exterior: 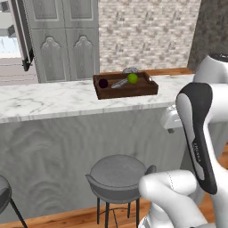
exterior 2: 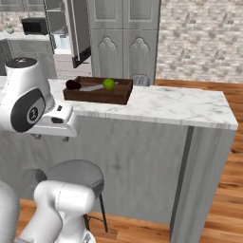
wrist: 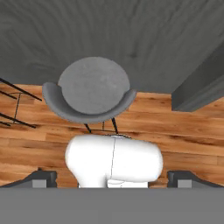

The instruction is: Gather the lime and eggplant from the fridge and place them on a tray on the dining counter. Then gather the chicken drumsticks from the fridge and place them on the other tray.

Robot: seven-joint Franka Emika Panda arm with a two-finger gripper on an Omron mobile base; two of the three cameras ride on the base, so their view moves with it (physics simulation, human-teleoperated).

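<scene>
A dark wooden tray [exterior: 127,91] [exterior 2: 116,97] rests on the marble dining counter [exterior: 49,100] [exterior 2: 180,107]. In it lie the green lime [exterior: 132,78] [exterior 2: 108,84] and the dark purple eggplant [exterior: 103,83] [exterior 2: 72,85]. My gripper [wrist: 114,179] [exterior 2: 51,137] hangs in front of the counter's edge, below and apart from the tray, and points down at the floor. Its fingertips [wrist: 41,178] stand wide apart with nothing between them, so it is open. The fridge [exterior: 20,35] [exterior 2: 71,28] stands behind the counter with its door open. The chicken drumsticks and the other tray are out of view.
A grey elongated object [exterior: 119,83] lies in the tray between eggplant and lime. A grey round stool [exterior: 116,174] [wrist: 94,89] stands on the wooden floor below the gripper. Another stool [exterior: 3,191] is at the left. Tall grey cabinets [exterior: 67,40] flank the fridge.
</scene>
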